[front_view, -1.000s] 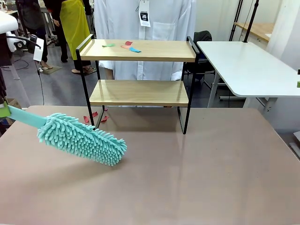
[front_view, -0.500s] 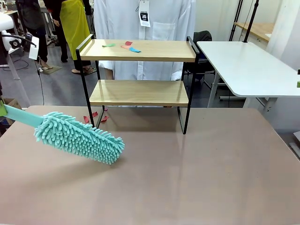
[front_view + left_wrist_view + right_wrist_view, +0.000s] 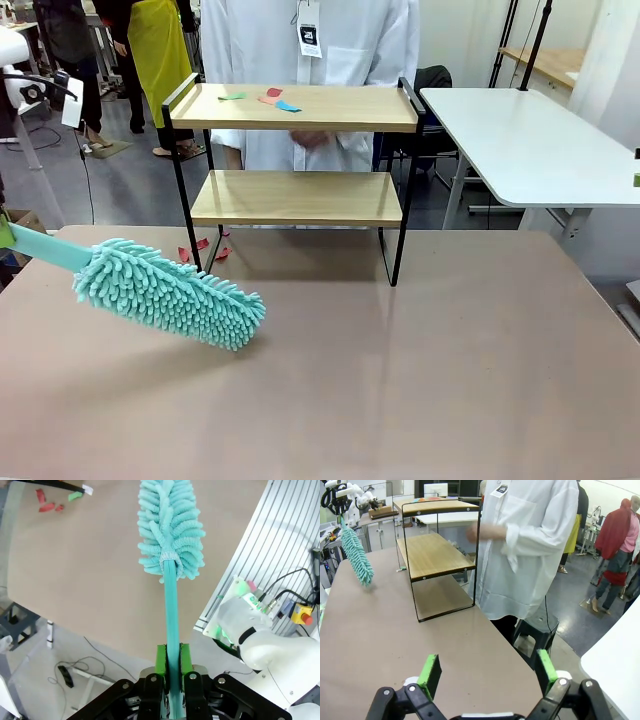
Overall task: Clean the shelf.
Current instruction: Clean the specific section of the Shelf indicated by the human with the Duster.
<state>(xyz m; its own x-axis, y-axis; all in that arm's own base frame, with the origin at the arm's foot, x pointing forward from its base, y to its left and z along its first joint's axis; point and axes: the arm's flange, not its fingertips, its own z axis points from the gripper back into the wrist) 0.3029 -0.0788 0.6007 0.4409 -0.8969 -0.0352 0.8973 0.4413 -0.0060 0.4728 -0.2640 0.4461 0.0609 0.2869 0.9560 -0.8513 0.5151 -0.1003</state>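
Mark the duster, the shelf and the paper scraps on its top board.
duster (image 3: 170,293): front view, middle of its fluffy head.
shelf (image 3: 300,197): front view, bare middle of the lower board.
paper scraps (image 3: 287,105): front view, the blue scrap.

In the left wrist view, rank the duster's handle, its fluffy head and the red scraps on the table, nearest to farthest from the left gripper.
1. The duster handle: clamped between the pads of the left gripper, straight ahead.
2. The fluffy head: at the handle's far end.
3. The red scraps: on the table, at the picture's upper left.
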